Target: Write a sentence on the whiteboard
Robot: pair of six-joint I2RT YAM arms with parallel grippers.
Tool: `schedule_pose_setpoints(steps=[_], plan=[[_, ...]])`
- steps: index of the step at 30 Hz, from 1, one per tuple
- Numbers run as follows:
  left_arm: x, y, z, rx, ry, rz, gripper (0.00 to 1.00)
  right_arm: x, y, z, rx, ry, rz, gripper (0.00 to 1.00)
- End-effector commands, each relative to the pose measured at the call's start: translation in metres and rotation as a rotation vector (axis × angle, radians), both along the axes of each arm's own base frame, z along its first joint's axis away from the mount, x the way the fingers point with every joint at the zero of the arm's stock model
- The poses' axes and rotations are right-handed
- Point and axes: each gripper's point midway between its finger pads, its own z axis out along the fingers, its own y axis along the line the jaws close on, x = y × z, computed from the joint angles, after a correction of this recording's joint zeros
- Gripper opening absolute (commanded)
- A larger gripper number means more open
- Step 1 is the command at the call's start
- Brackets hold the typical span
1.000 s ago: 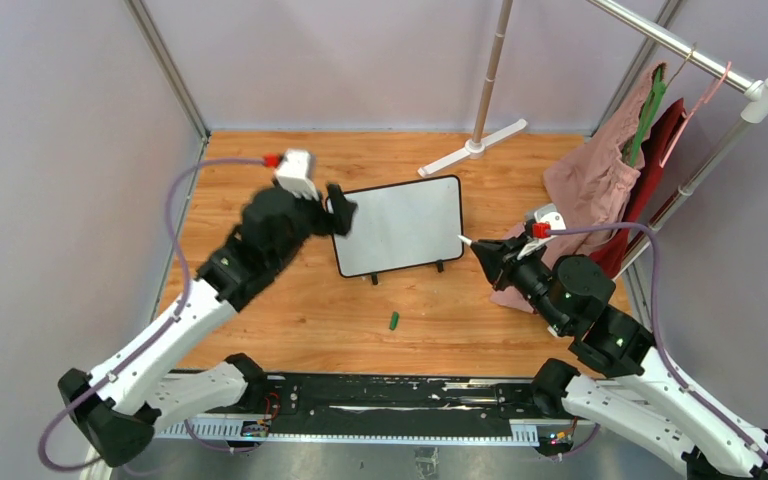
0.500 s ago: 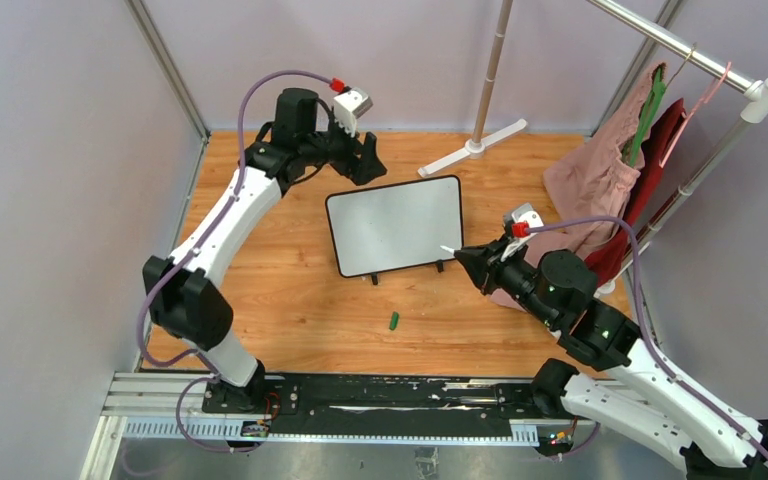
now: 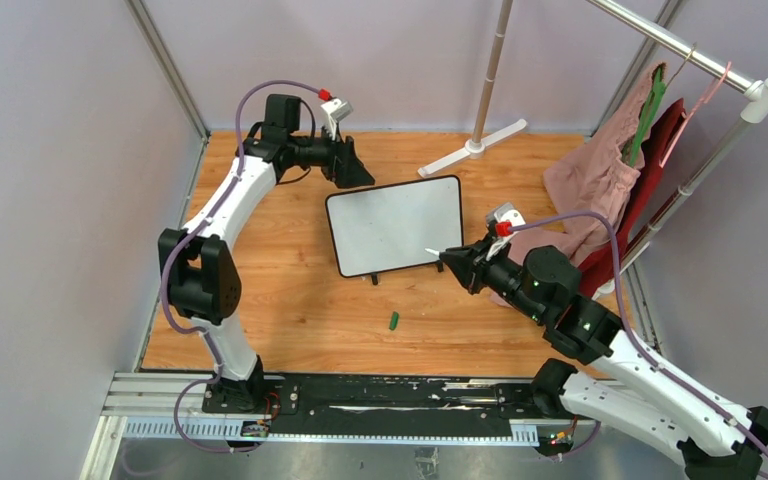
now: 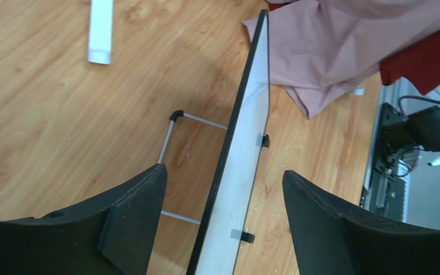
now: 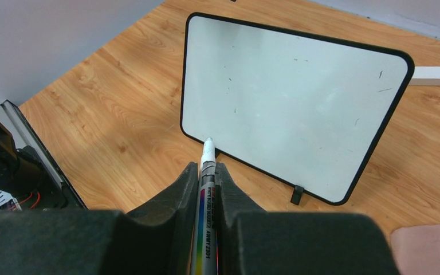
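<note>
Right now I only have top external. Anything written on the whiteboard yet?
Observer: No. In the right wrist view the whiteboard is blank apart from a few faint specks.
Operator: Marker uncapped?
Observer: Yes. The marker is clamped in the right end effector, its white tip bare and aimed at the board's lower edge. I cannot tell if it touches.
Operator: Left side gripping the board?
Observer: No. In the left wrist view the left end effector is open, the board's edge between its jaws with a gap on each side.
</note>
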Motion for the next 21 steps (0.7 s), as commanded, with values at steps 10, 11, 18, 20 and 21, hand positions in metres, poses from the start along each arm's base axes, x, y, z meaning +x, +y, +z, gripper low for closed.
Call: schedule_pose_setpoints(steps=[10, 11, 18, 20, 21], plan=[[-0.008, -0.016, -0.028, -0.074, 0.106, -0.100, 0.60, 0.014, 0.019, 0.015, 0.068, -0.059, 0.018, 0.00], [-0.008, -0.016, -0.029, -0.077, 0.110, -0.105, 0.57, 0.015, 0.021, 0.017, 0.073, -0.063, 0.022, 0.00], [-0.011, -0.018, -0.042, -0.090, 0.145, -0.123, 0.47, 0.019, 0.035, 0.015, 0.069, -0.052, 0.058, 0.00], [-0.011, -0.018, -0.046, -0.088, 0.149, -0.121, 0.48, 0.019, 0.036, 0.016, 0.071, -0.055, 0.057, 0.00], [-0.011, -0.018, -0.047, -0.088, 0.150, -0.122, 0.49, 0.019, 0.036, 0.016, 0.070, -0.055, 0.057, 0.00]])
